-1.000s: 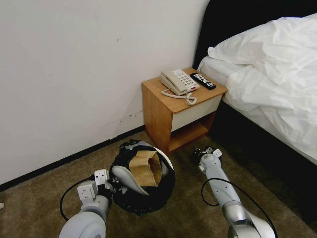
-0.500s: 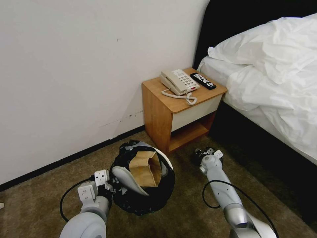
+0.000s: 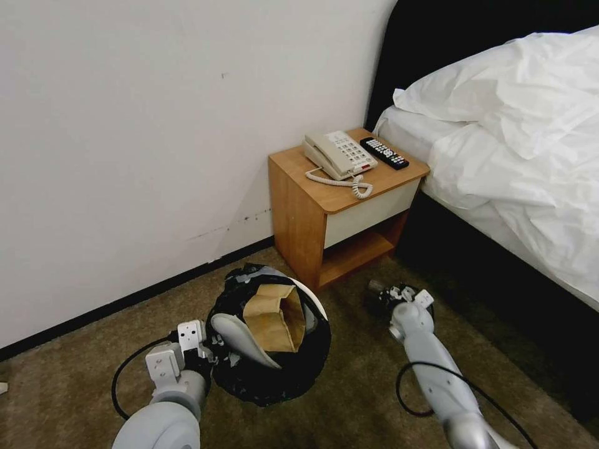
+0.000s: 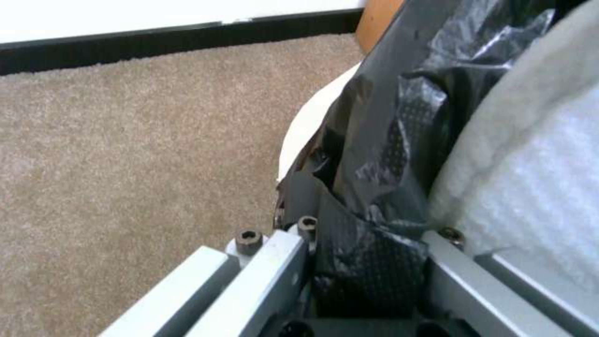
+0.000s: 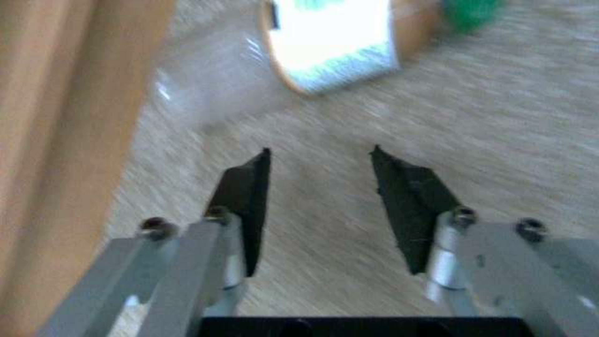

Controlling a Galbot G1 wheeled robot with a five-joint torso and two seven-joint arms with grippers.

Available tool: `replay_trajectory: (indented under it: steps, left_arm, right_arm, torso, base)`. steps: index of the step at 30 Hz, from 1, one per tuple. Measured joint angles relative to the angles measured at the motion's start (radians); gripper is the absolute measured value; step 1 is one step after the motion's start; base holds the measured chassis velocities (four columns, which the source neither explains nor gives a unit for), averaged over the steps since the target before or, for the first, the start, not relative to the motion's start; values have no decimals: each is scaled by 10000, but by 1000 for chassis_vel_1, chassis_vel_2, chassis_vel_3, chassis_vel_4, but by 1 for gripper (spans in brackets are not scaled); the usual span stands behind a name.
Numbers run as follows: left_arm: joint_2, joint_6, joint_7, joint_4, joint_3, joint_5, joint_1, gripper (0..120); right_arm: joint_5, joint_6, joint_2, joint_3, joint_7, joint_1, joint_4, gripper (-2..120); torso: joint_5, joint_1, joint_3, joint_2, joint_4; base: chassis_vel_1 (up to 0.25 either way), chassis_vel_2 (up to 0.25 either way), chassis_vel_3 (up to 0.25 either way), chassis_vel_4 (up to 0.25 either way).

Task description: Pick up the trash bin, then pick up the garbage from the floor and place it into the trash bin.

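The trash bin point(image 3: 312, 299), white and lined with a black bag point(image 4: 387, 140), hangs tilted low over the carpet. Inside it lie a brown paper bag point(image 3: 274, 318) and a white slipper point(image 3: 240, 340). My left gripper point(image 3: 204, 357) is shut on the bin's near rim, and the black bag is pinched between its fingers point(image 4: 281, 262). My right gripper point(image 3: 382, 297) stands open just above the carpet in front of the nightstand. Ahead of its fingertips point(image 5: 259, 173) lies a clear plastic bottle point(image 5: 337, 42) with a white-green label and a green cap.
A wooden nightstand point(image 3: 299, 218) with a phone point(image 3: 337, 154) and a remote point(image 3: 384, 153) stands against the white wall. The bed point(image 3: 518, 162) with its dark frame fills the right. The nightstand's wooden side is close beside my right gripper.
My right arm has swung to the right, carrying its gripper a little rightward over the carpet. The left arm and the bin have stayed put.
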Motion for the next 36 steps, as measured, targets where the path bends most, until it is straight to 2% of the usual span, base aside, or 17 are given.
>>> replay_trajectory:
  steps: [1,3,4,7,8,10,11,14,15,19,20,25,36]
  left_arm:
    - [0,0,0,0,0,0,0,0]
    - [-50,-5,28,-21,0,65,7,0]
    - [-50,-5,28,-21,0,65,7,0]
    - [-96,-18,87,-64,0,176,66,0]
    - [-96,-18,87,-64,0,176,66,0]
    - [-121,-42,141,-82,-21,267,115,0]
    - [-121,-42,141,-82,-21,267,115,0]
    - [-201,-78,213,-105,-32,411,183,0]
    - [-201,-78,213,-105,-32,411,183,0]
    - [-363,-123,373,-131,24,702,314,0]
    - [-363,-123,373,-131,24,702,314,0]
    - [-561,-173,517,-117,102,1001,376,0]
    - [-650,-227,620,-59,70,1186,375,0]
  right_arm:
    - [0,0,0,0,0,0,0,49]
    - [49,-133,-404,-263,102,-600,796,61]
    - [49,-133,-404,-263,102,-600,796,61]
    - [-118,-236,-943,-558,119,-1186,1644,76]
    - [-118,-236,-943,-558,119,-1186,1644,76]
    - [-377,-298,-1523,-787,103,-1599,2262,88]
    - [-377,-298,-1523,-787,103,-1599,2262,88]
    - [-645,-363,-2307,-991,-52,-1903,2725,99]
    - [-645,-363,-2307,-991,-52,-1903,2725,99]
    - [-951,-393,-3231,-1319,-467,-2044,3056,100]
    - [-951,-393,-3231,-1319,-467,-2044,3056,100]
    - [-1406,-383,-3960,-1683,-1303,-2047,3097,100]
    - [-2428,-137,-4480,-2357,-2508,-1560,2504,100]
  torso:
    - [0,0,0,0,0]
    - [1,0,0,0,2]
    - [1,0,0,0,2]
    - [1,0,0,-1,4]
    - [1,0,0,-1,4]
    - [1,-1,0,0,5]
    - [1,-1,0,0,5]
    - [-1,0,-1,0,0]
    - [-1,0,-1,0,0]
    - [-1,0,0,0,4]
    - [-1,0,0,0,4]
    - [1,0,0,0,3]
    - [0,0,1,0,3]
  base:
    - [0,0,0,0]
    - [0,0,0,0]
    - [0,0,0,0]
    - [0,0,0,0]
    - [0,0,0,0]
    - [0,0,0,0]
    - [0,0,0,0]
    - [0,0,0,0]
    - [0,0,0,0]
    - [0,0,0,0]
    - [0,0,0,0]
    - [0,0,0,0]
    - [0,0,0,0]
